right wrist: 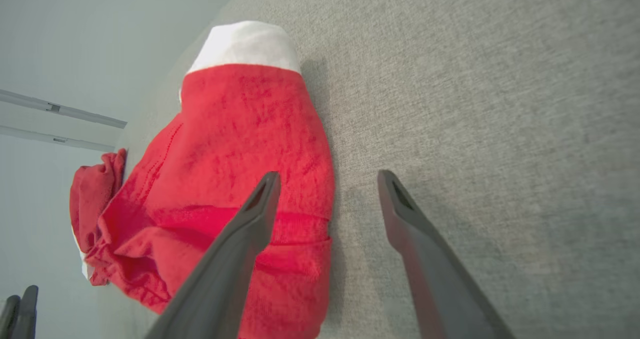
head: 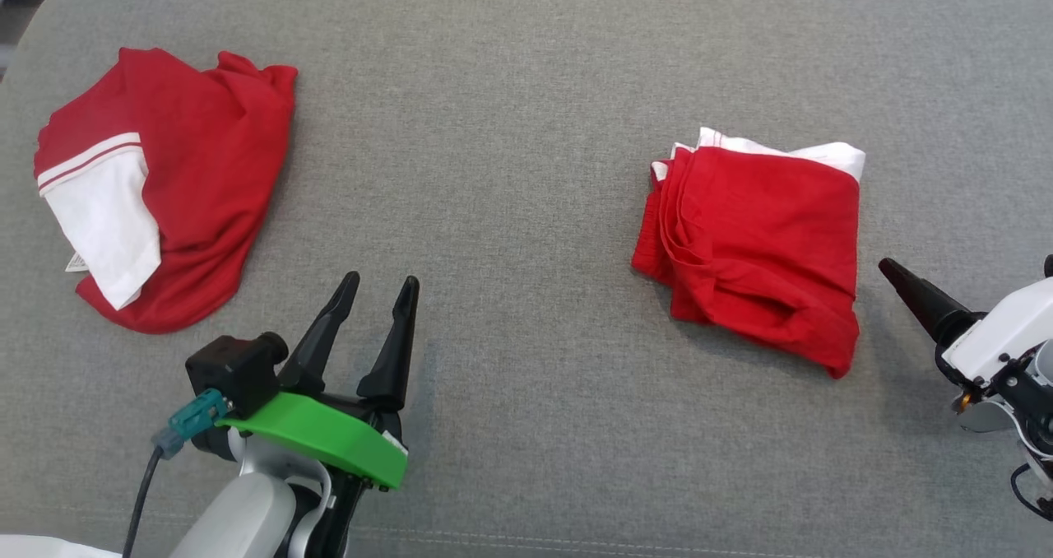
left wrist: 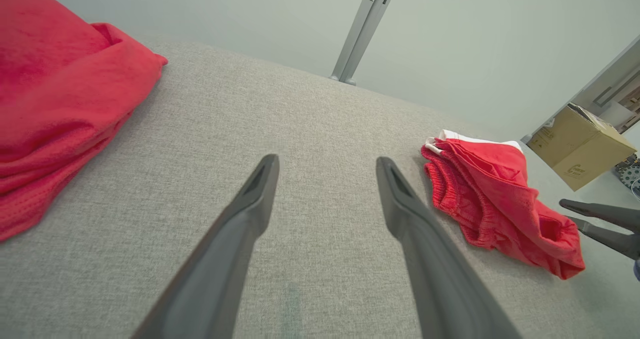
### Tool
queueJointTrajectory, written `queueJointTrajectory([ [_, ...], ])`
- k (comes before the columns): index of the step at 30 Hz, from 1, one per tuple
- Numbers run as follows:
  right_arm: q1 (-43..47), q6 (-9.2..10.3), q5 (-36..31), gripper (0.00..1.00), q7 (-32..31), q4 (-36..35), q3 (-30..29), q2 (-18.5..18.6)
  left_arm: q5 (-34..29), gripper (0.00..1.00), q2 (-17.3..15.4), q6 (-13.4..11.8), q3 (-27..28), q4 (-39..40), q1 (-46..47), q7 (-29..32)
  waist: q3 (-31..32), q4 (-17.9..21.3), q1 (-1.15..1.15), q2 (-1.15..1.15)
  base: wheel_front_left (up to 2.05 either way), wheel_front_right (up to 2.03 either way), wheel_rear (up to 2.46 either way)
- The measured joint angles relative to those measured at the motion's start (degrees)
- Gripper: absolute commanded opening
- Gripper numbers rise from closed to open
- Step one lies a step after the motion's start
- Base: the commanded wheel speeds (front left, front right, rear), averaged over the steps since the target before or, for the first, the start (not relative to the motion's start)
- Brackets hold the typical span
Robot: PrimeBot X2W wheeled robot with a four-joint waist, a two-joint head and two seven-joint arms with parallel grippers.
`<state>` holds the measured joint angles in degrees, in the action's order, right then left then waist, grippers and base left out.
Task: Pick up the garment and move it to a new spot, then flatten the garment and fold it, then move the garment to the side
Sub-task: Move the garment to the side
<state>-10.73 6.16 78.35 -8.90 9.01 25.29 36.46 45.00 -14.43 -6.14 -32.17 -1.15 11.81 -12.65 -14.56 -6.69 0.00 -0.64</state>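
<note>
The folded red garment (head: 757,245) with a white edge lies on the right half of the grey cushioned surface (head: 526,89). My right gripper (head: 967,263) stands open just to its right, at the garment's lower right corner, holding nothing. In the right wrist view the garment (right wrist: 250,144) lies left of the open gripper (right wrist: 328,175), whose left finger (right wrist: 240,249) passes in front of the cloth. My left gripper (head: 380,282) is open over bare surface at the lower left. The left wrist view has its open gripper (left wrist: 325,161) with the garment (left wrist: 500,204) to the right.
A second red and white garment (head: 164,188) lies crumpled at the far left, also seen as red cloth (left wrist: 55,104). A cardboard box (left wrist: 580,146) stands beyond the surface's right end. Bare grey surface lies between the two garments.
</note>
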Motion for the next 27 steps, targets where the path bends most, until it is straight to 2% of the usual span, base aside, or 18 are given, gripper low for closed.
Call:
queueJointTrajectory([
  [11,-2.1,-0.01,2.3,1.00,0.9,5.1,-1.0,-3.6,-0.5,1.00,0.7,0.0,-0.8,0.0,1.6,0.3,-1.8,-4.0,0.00,0.00,0.00,0.00,0.00],
  [13,-4.1,-0.62,2.3,1.00,0.9,6.0,-0.6,-4.9,-0.5,1.00,0.9,0.0,-0.7,-0.1,1.7,0.3,-2.3,-5.1,0.00,0.00,0.00,0.00,0.00],
  [14,-4.7,-1.15,2.2,0.26,0.8,6.2,-0.1,-5.1,-0.5,1.00,0.9,0.0,-0.7,-0.2,1.8,0.3,-2.4,-5.4,0.00,0.00,0.00,0.00,0.00],
  [15,-5.3,-1.77,1.9,0.00,0.7,6.3,0.6,-5.3,-0.5,1.00,1.0,0.0,-0.6,-0.3,1.8,0.2,-2.5,-5.7,0.00,0.00,0.00,0.00,0.00],
  [18,-6.8,-3.55,0.6,0.00,0.0,6.1,2.0,-5.3,-0.4,1.00,1.4,0.0,-0.5,-0.7,2.0,0.2,-2.4,-6.3,0.00,0.00,0.00,0.00,0.00],
  [23,-12.4,-6.23,-4.4,0.00,-3.0,2.9,4.9,-1.4,-0.2,1.00,1.6,0.0,1.0,-1.6,2.1,0.0,-1.5,-6.1,0.00,0.00,0.00,0.00,0.00],
  [24,-12.4,-6.23,-4.4,0.00,-3.0,2.9,4.9,-1.4,-0.2,1.00,1.6,0.0,1.0,-1.6,2.1,0.0,-1.5,-6.1,0.00,0.00,0.00,0.00,0.00],
  [27,-16.7,-6.16,-6.4,0.00,-6.6,1.0,5.6,2.4,0.2,1.00,1.7,-0.5,1.5,-1.4,2.0,0.0,-1.3,-5.1,0.00,0.00,0.00,0.00,0.00],
])
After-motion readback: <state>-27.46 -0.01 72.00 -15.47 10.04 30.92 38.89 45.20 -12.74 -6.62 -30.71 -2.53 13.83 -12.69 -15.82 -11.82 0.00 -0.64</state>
